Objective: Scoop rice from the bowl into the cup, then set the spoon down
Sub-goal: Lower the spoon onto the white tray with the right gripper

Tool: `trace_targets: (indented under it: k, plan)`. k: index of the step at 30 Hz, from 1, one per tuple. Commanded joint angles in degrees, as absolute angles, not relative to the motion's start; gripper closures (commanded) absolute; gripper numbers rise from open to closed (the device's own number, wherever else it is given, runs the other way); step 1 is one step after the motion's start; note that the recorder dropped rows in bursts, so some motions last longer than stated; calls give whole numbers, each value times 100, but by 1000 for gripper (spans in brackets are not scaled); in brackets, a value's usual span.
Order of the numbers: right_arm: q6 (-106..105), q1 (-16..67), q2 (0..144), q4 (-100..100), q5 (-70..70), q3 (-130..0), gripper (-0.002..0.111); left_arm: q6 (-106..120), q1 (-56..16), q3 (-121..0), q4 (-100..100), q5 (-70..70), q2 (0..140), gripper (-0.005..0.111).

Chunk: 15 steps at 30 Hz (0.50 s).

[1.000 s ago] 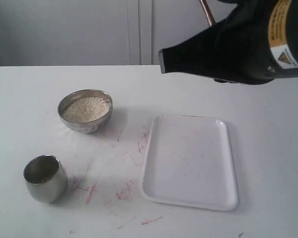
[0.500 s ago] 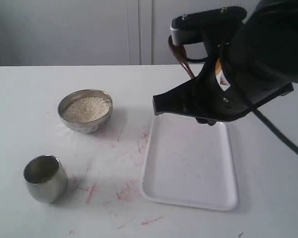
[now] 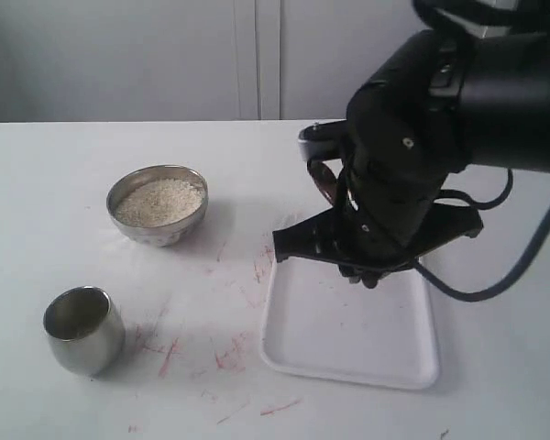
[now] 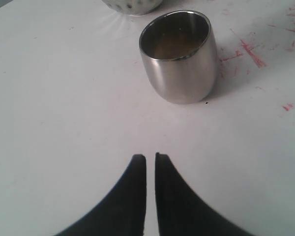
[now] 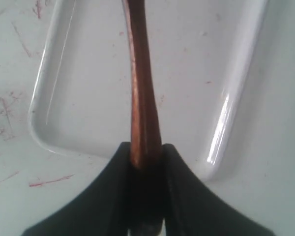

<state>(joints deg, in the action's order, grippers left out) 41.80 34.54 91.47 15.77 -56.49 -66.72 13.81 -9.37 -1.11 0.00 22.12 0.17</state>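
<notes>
White tabletop (image 3: pixel 73 147), red-scribbled — right gripper (image 5: pixel 146 146) clamping dark reddish-brown wooden spoon (image 5: pixel 140 73) above white rectangular tray (image 3: pixel 348 332); left gripper (image 4: pixel 150 162) jaws resting nearly together, empty, facing small rounded steel cup (image 4: pixel 179 73).

In the exterior view the right arm (image 3: pixel 412 174) covers the far end of the tray (image 3: pixel 348 357) and nearly all of the spoon (image 3: pixel 322 177); only a dark reddish sliver shows at the arm's edge. In the right wrist view the spoon's handle runs out past the picture's edge, so its scoop end is unseen. Its other end is buried between the fingers of the right gripper (image 5: pixel 146 147), and the tray is cut off too. In the left wrist view the bowl (image 4: pixel 132 4) is clipped to a strip of its belly. The cup (image 4: pixel 179 73) shows only a dull reflection inside, and its contents cannot be told.
</notes>
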Motion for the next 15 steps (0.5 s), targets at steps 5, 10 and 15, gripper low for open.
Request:
trace_targets:
  k: [5,10,15]
  plan:
    - [3604,3417,9786,1224,-5641,-6684,108,1347,-949,-58,0,2403,0,92]
    - [3335,3417,10121,1206,-5768,-6684,108,1347,-949,-58,0,2403,0,92]
    - [3146,3359,10325,1170,-5875,-6684,108,1347,-949,-58,0,2403,0,92]
